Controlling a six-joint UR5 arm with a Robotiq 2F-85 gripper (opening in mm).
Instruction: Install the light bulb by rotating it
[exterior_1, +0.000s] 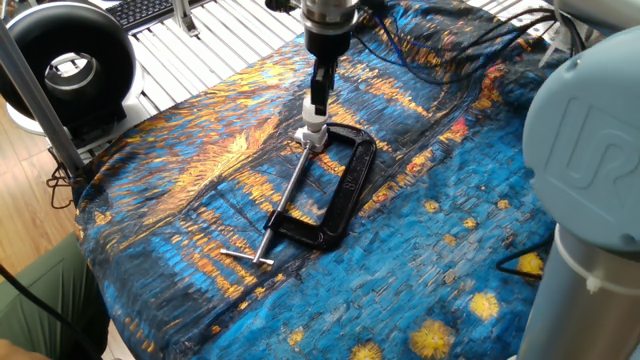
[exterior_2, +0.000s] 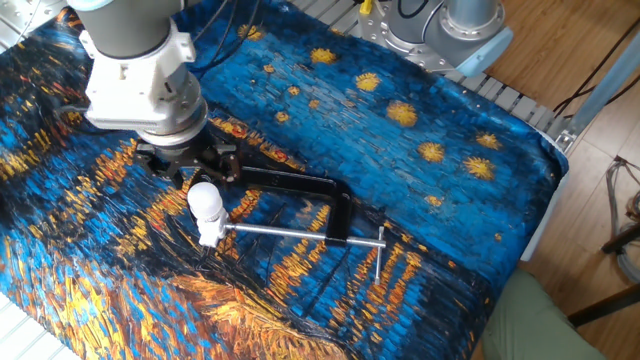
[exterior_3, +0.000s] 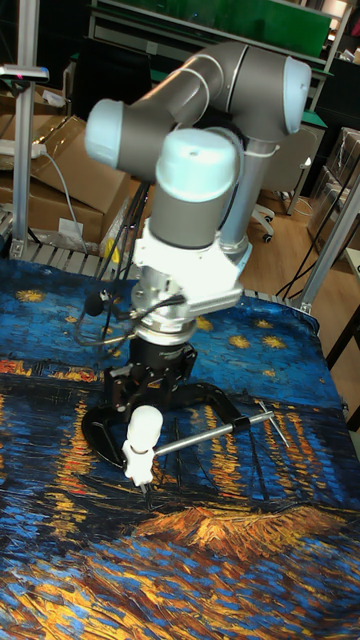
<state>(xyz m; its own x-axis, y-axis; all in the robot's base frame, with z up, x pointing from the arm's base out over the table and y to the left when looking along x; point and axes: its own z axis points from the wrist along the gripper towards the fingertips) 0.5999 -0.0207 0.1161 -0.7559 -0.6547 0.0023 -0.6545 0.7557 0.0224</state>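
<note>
The light bulb (exterior_1: 314, 121) (exterior_2: 205, 199) (exterior_3: 146, 424) is small, matte white and upright on a white socket base (exterior_1: 312, 138) (exterior_2: 210, 233) (exterior_3: 136, 463). That base sits at the jaw of a black C-clamp (exterior_1: 347, 183) (exterior_2: 300, 183) (exterior_3: 215, 394) lying flat on the painted cloth. My gripper (exterior_1: 318, 99) (exterior_2: 190, 168) (exterior_3: 150, 392) hangs just above the bulb's top. It is open, fingers spread to either side, nothing between them and clear of the bulb.
The clamp's silver screw rod (exterior_1: 288, 192) (exterior_2: 290, 232) runs out to a crossbar handle (exterior_1: 250, 257). A black ring-shaped device (exterior_1: 65, 62) stands at the far left off the cloth. Cables (exterior_1: 430, 60) lie behind the arm. The table edge (exterior_2: 545, 190) drops off on the right.
</note>
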